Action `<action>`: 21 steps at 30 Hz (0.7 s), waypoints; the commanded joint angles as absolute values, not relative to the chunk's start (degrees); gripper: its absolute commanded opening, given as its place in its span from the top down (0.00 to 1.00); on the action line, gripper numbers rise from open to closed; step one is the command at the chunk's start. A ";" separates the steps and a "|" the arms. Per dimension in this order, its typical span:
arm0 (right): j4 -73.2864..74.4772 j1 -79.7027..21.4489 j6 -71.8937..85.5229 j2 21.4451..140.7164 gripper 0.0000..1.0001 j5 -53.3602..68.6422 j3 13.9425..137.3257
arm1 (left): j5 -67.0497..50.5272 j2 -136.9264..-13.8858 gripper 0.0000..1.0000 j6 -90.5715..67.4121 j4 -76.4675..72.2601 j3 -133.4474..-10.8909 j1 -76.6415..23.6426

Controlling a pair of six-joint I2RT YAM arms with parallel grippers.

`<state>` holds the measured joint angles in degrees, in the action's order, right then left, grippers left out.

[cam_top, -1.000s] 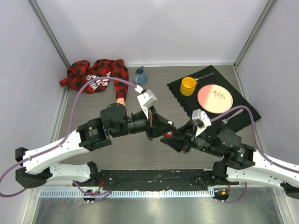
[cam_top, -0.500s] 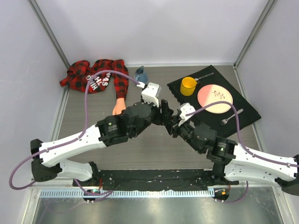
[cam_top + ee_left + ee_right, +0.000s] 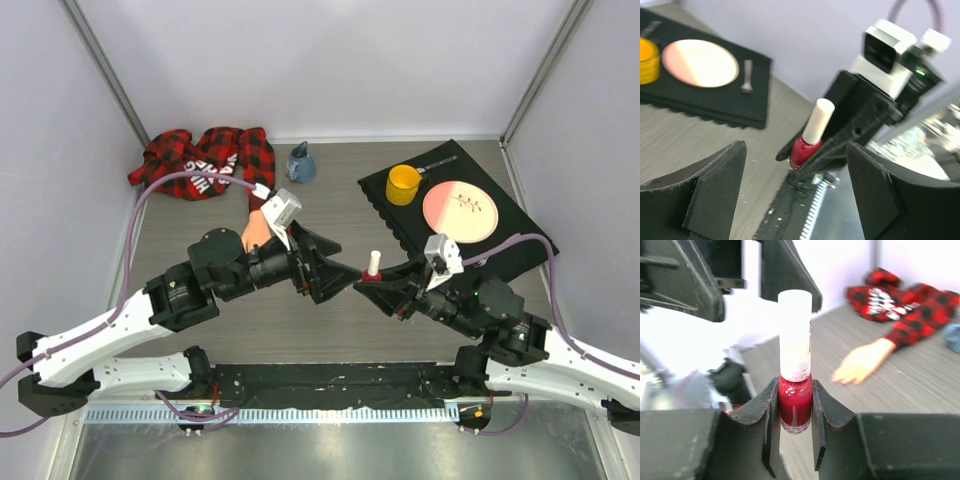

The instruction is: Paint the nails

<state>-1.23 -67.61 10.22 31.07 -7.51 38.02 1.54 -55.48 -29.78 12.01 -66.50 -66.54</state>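
My right gripper is shut on the small red polish bottle, held upright with its white cap on. My left gripper is open, its jaws wide apart, just left of the bottle and not touching it. In the top view the left gripper faces the right gripper mid-table. The peach mannequin hand lies flat on the table beyond, with its plaid sleeve behind it. My left arm partly covers the hand from above. The nails are too small to make out.
A black mat at the back right carries a yellow cup and a pink plate; a fork lies beside the plate. A blue object stands near the back wall. Walls close in on the left, right and back.
My left gripper went from shut to wide open and drew back to the left. Both arms shifted slightly, and the right gripper still holds the capped bottle.
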 commanded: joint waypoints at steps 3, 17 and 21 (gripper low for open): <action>-2.29 -67.41 17.05 28.74 0.99 4.21 39.81 | -17.39 -56.33 0.17 -32.51 3.44 -66.53 -66.27; -2.90 -67.41 16.97 31.81 0.99 5.10 41.92 | -21.28 -63.02 0.67 -30.41 7.11 -74.18 -66.27; -1.32 -67.41 15.12 33.48 0.99 -4.43 42.54 | -12.70 -63.63 1.00 -27.52 10.36 -75.32 -66.27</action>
<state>-1.23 -67.57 17.34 31.59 4.84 40.25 -18.92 -63.37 -29.65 8.69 -71.85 -65.98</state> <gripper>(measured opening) 0.297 0.146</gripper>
